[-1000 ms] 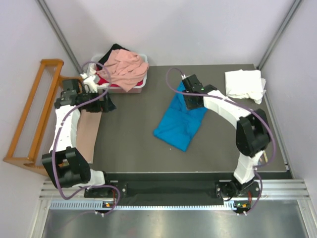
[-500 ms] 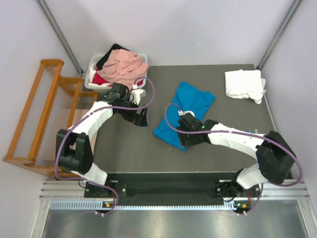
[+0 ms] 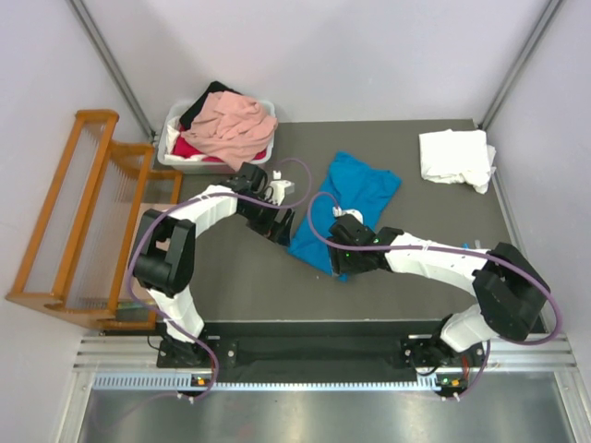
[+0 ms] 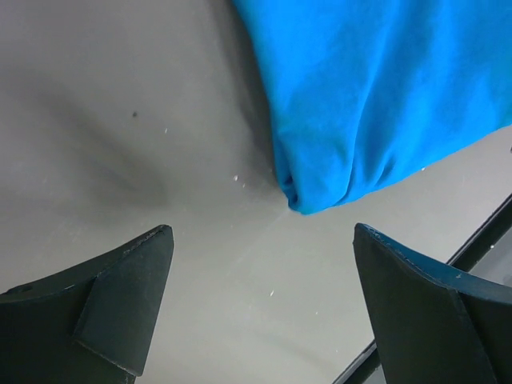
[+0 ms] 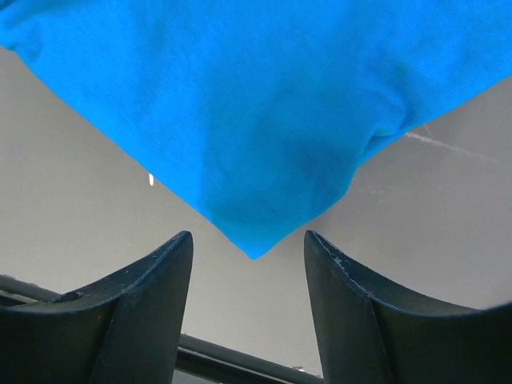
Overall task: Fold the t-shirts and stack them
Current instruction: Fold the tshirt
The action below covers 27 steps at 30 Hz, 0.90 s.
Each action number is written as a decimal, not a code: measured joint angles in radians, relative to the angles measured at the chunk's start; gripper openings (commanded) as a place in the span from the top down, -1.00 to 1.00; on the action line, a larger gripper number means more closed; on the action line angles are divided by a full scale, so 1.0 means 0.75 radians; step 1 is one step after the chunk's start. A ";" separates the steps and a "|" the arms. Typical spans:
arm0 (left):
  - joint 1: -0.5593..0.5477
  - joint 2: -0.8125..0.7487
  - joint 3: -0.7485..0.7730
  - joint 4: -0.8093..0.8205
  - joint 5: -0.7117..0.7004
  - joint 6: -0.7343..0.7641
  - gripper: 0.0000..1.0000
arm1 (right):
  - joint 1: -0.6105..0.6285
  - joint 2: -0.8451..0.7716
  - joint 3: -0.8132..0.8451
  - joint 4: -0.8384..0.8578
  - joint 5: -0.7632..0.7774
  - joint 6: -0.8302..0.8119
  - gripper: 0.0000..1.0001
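Pale lilac walls (image 3: pixel 323 55) close the cell in on three sides, with a slanted metal pole (image 3: pixel 106 55) in each far corner. At far left a wooden rack (image 3: pixel 55 212) stands off the table's edge. Just right of it, at the far left corner of the table (image 3: pixel 231 277), a white tub (image 3: pixel 171 148) holds a heap of tees: a pink tee (image 3: pixel 235 125) on top, with a red tee (image 3: pixel 189 148) and a black tee (image 3: pixel 205 95) showing beneath. The table top is a dark grey matte sheet, and the wrist views show a few pale flecks on it. The left gripper (image 3: pixel 282 224) hangs low over it with its jaws spread wide, holding nothing, just beside the left corner of the blue tee (image 3: pixel 360 189). That tee lies rumpled and partly folded near the middle of the table, running diagonally from far right to near left. The right gripper (image 3: pixel 343 263) sits at its near corner, jaws partway apart and empty. Its wrist view shows the cloth's point lying just ahead of the gap between the fingers. A white tee (image 3: pixel 452 157) lies folded at the far right corner, well apart from the blue one. A silvery rail (image 3: pixel 323 369) runs along the near edge, carrying both arm bases.
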 measured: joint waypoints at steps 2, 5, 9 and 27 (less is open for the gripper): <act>-0.014 0.006 0.008 0.008 -0.001 -0.004 -0.97 | 0.002 0.002 0.000 0.008 -0.006 0.006 -0.14; -0.036 0.006 0.018 0.030 -0.001 -0.012 -0.97 | 0.007 0.021 0.000 0.023 -0.016 0.019 -0.13; -0.071 0.006 0.029 0.051 -0.001 -0.034 -0.97 | 0.022 0.061 0.000 0.031 -0.034 0.030 -0.12; -0.187 0.003 0.007 0.101 -0.006 -0.106 -0.96 | 0.038 0.073 -0.042 0.032 -0.043 0.062 -0.10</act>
